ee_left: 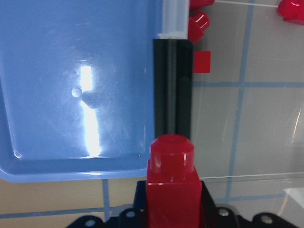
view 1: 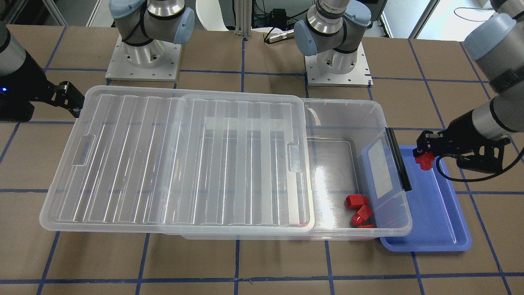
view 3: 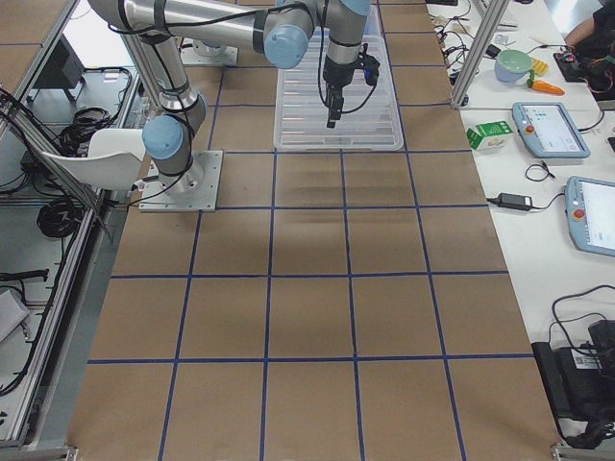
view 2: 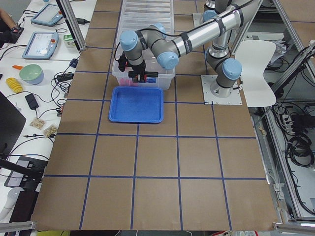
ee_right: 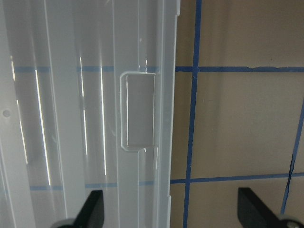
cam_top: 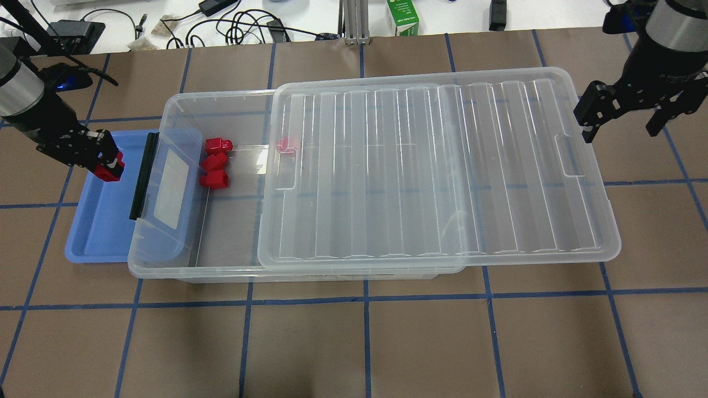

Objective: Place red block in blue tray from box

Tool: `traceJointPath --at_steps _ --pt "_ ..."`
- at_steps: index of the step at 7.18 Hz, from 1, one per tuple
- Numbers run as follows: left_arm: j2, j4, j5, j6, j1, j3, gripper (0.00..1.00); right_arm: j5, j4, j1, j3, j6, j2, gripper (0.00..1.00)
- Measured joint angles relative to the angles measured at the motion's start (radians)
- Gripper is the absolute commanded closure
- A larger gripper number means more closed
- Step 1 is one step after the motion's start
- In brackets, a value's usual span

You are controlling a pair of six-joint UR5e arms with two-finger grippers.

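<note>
Front view: my left tool point(view 1: 423, 152) is clamped on the red block point(view 1: 424, 160), over the blue tray point(view 1: 438, 213), just beside the box point(view 1: 368, 107).

Overhead: my right tool point(cam_top: 619, 122) is wide apart and empty near the lid point(cam_top: 437, 171), which lies offset so that end of the box is uncovered.

Left wrist: the red block hangs near the tray's rim, so I judge it should go further inward.

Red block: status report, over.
Left gripper shut on red block, above blue tray, not yet released. Right gripper open at lid edge. Box close beside; drop path looks clear.

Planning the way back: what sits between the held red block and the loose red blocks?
The end wall of the box, topped by its black strip; the overhead view shows it.
</note>
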Motion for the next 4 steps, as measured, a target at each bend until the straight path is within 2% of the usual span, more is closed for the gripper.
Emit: traceJointPath --at_steps 3,4 --pt "-0.137 0.203 0.015 0.124 0.030 -0.076 1.00 0.002 -0.050 -0.107 -0.001 -0.111 0.055 0.00" --pt "-0.163 0.258 0.042 0.136 0.032 -0.098 0.95 -0.001 -0.087 -0.119 -0.001 -0.147 0.077 0.00"
